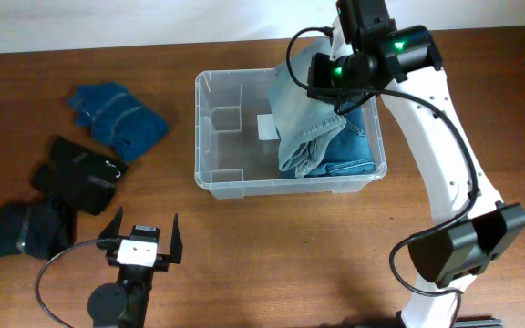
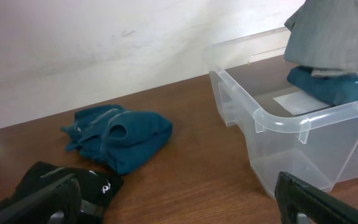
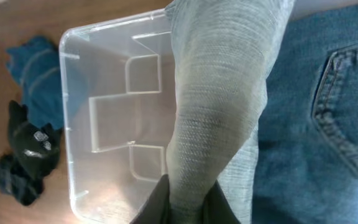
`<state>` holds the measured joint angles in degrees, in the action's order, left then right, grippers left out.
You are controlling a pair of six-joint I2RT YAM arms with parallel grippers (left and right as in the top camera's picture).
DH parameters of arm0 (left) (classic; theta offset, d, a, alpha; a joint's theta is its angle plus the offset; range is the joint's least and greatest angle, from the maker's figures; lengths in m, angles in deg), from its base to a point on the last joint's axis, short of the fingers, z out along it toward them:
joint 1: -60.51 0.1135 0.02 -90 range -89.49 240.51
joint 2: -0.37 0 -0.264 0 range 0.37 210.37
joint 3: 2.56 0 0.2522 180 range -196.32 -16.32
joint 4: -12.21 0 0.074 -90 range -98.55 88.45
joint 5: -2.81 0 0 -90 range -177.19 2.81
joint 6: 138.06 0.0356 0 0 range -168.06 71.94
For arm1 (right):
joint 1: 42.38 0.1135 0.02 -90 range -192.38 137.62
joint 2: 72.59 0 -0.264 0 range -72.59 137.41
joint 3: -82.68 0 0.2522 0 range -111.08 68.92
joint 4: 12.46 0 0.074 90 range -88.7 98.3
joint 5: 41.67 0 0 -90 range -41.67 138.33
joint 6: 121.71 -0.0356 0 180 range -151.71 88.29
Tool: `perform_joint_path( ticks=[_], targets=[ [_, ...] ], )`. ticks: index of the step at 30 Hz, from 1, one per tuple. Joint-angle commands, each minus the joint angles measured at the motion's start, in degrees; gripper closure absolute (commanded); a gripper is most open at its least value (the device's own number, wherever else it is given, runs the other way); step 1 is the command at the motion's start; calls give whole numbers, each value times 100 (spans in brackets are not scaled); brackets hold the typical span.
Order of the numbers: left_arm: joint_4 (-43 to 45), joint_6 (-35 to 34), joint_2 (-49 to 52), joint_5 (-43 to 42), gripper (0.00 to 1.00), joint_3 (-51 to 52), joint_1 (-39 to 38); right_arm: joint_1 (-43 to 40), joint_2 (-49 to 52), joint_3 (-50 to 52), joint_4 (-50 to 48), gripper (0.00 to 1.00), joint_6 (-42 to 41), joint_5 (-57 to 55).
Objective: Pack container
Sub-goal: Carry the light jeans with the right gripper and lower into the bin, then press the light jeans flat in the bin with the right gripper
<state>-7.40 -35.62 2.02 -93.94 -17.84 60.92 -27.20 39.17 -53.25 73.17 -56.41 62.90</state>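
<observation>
The clear plastic container [image 1: 210, 137] stands mid-table, with folded dark blue jeans [image 1: 358, 137] in its right half. My right gripper [image 1: 322, 82] is shut on pale blue-grey jeans [image 1: 310, 128] and holds them over the container, hanging down onto the dark jeans. In the right wrist view the fingers [image 3: 185, 202] pinch the pale jeans [image 3: 222, 93] above the container [image 3: 73, 124]. My left gripper [image 1: 142, 239] is open and empty at the table's front left. Its fingers [image 2: 179, 211] show at the bottom of the left wrist view, with the container [image 2: 278, 124] to the right.
On the table to the left lie a teal garment [image 1: 117, 114], a black garment [image 1: 80, 173] with a white logo, and a dark blue garment [image 1: 25, 228]. The teal garment [image 2: 120, 134] and black garment [image 2: 61, 183] show in the left wrist view too.
</observation>
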Motion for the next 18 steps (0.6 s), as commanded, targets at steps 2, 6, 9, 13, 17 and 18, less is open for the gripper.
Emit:
perform_joint_path(
  ticks=[2, 6, 9, 13, 17, 18],
  targets=[
    [-68, 50, 11, -118, 1, -24, 13, 63, 111, -50, 195, 61, 356, -466],
    [-68, 50, 11, -118, 1, -24, 13, -33, 109, -52, 553, 55, 680, -1805],
    [-68, 50, 11, -118, 1, -24, 13, -151, 111, -50, 645, 57, 1102, -1958],
    [-68, 50, 11, -118, 1, -24, 13, -236, 125, -50, 767, 84, 1296, -1985],
    [-68, 50, 11, -118, 1, -24, 13, -256, 273, -13, 951, 96, 1381, -2153],
    [-68, 50, 11, -118, 1, -24, 13, -256, 304, 57, 962, 96, 1379, -2175]
  ],
)
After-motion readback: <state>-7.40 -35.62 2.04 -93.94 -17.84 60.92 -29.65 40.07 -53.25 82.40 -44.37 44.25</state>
